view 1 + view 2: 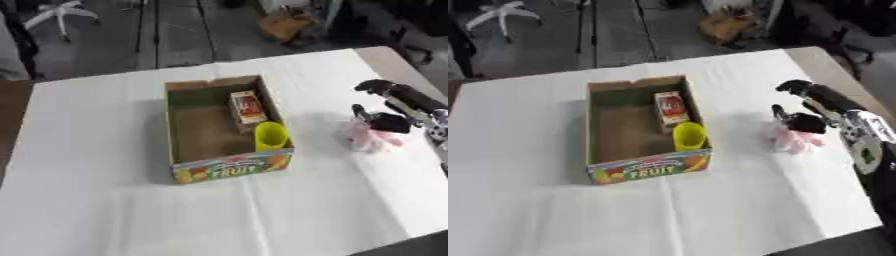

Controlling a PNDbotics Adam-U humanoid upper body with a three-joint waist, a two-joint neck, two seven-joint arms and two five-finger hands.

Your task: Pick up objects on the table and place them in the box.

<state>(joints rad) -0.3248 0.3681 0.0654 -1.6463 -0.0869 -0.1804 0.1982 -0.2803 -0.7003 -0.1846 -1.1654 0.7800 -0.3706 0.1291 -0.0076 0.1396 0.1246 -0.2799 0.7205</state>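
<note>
My right hand [811, 112] is over the soft pink crumpled object [794, 140] on the white-covered desk [710, 210], right of the open cardboard fruit box [636, 167]; my fingers [781, 112] are open above it. Inside the box are a yellow plastic cup [689, 136] and a small red-and-tan carton [672, 108].

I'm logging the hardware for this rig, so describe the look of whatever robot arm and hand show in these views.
Only the right arm shows. Its right hand is black, with dark, slim fingers. Behind it the forearm has a silver-grey casing with dark patches and a small dark marking I can't read, turning black toward the lower edge. No loose cables are visible. The left arm is out of view.
</note>
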